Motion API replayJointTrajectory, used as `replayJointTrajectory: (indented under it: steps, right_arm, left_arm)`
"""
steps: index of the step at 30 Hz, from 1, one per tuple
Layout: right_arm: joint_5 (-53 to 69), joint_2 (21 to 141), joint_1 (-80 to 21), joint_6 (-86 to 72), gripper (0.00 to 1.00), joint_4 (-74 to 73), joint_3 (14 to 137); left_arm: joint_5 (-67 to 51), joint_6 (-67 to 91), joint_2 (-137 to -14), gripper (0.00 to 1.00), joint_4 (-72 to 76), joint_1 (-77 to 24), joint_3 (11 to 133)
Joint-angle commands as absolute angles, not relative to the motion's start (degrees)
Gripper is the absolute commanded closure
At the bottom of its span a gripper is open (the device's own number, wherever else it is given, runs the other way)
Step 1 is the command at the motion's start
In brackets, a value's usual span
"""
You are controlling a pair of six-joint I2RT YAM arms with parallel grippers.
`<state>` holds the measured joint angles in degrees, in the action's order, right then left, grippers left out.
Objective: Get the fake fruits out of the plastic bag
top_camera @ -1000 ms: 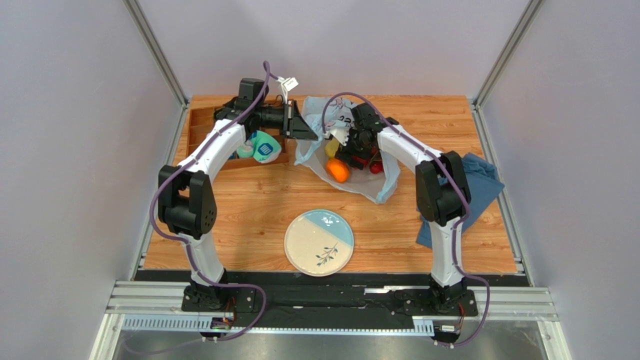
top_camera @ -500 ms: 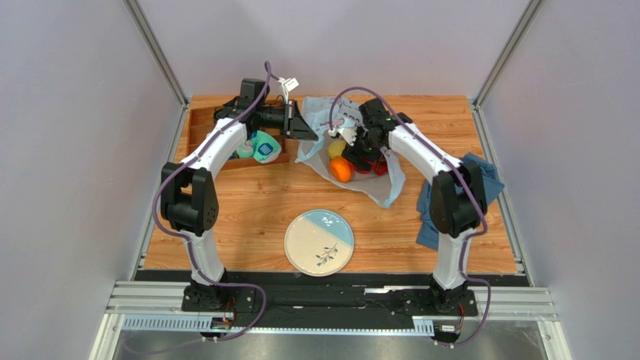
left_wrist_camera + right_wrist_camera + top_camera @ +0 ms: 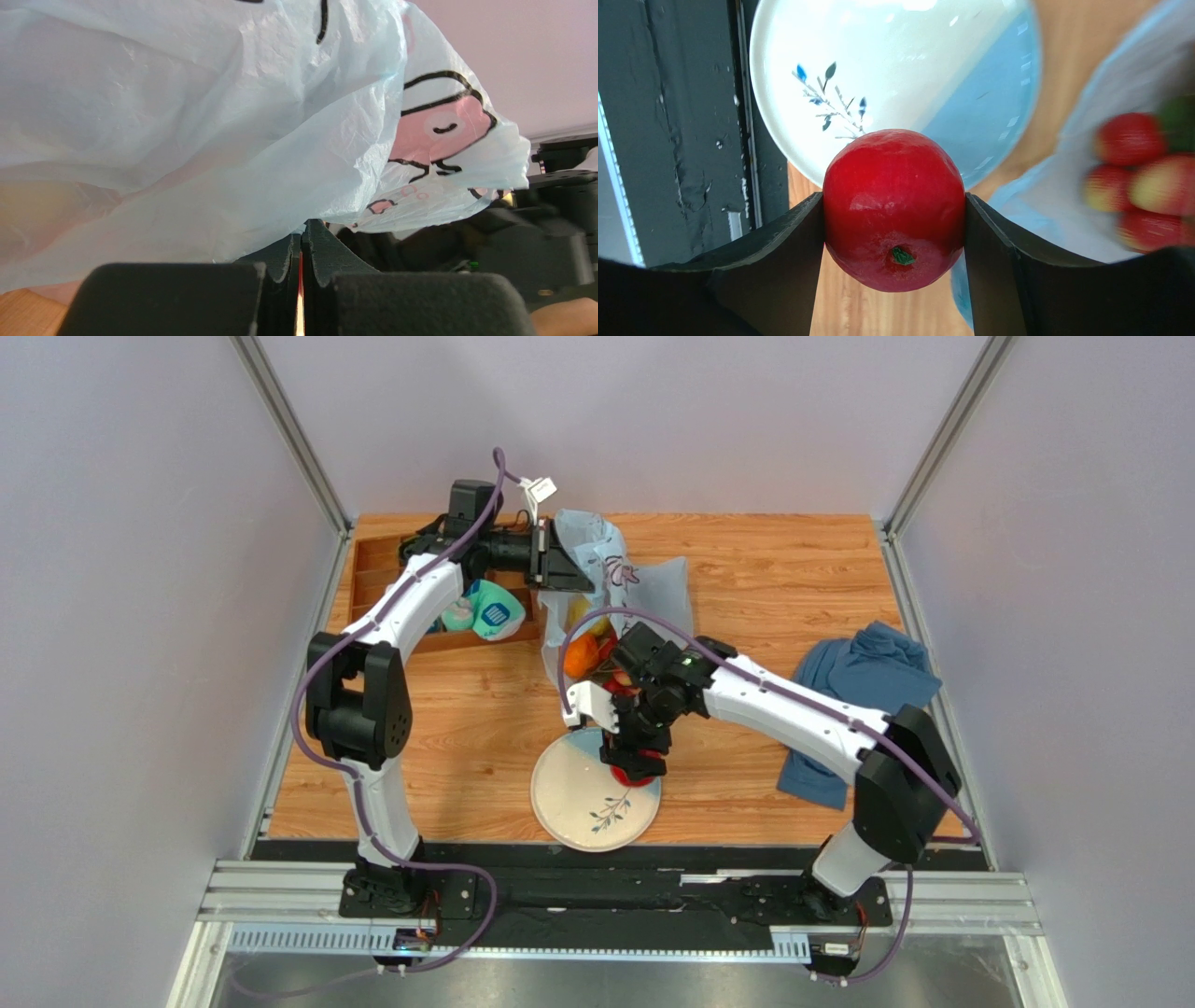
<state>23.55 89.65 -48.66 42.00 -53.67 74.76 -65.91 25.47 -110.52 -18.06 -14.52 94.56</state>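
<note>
Glossy red apple (image 3: 894, 208) with green stem nub, pinched between right hand (image 3: 630, 746) fingers over plate (image 3: 892, 56) rim at table (image 3: 786, 567) front, left hand (image 3: 302, 280) pressed together on pale-blue cartoon-printed plastic bag (image 3: 210, 126), right wrist view shows blurred red-yellow fruits (image 3: 1141, 182) inside

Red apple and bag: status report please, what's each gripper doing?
Left gripper shut on the bag. Right gripper shut on the red apple, above the plate's edge. Small red-yellow fruits lie on the bag; nothing blocks the plate.
</note>
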Motion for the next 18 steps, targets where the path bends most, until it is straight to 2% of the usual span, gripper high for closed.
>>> replayJointTrajectory:
  steps: [1, 10, 18]
  right_arm:
    - [25.8, 91.9, -49.8, 41.0, 0.63, -52.8, 74.4]
    - [27.0, 101.3, -56.3, 44.3, 0.60, -54.2, 78.8]
    - [23.3, 102.5, -57.0, 47.5, 0.52, -59.4, 78.3]
  left_arm:
    - [-66.7, 25.1, -109.2, 1.00, -16.5, -14.3, 94.6]
    - [-66.2, 23.9, -108.7, 1.00, -17.5, -14.2, 94.0]
    - [-66.1, 23.7, -108.0, 1.00, -17.3, -14.2, 93.8]
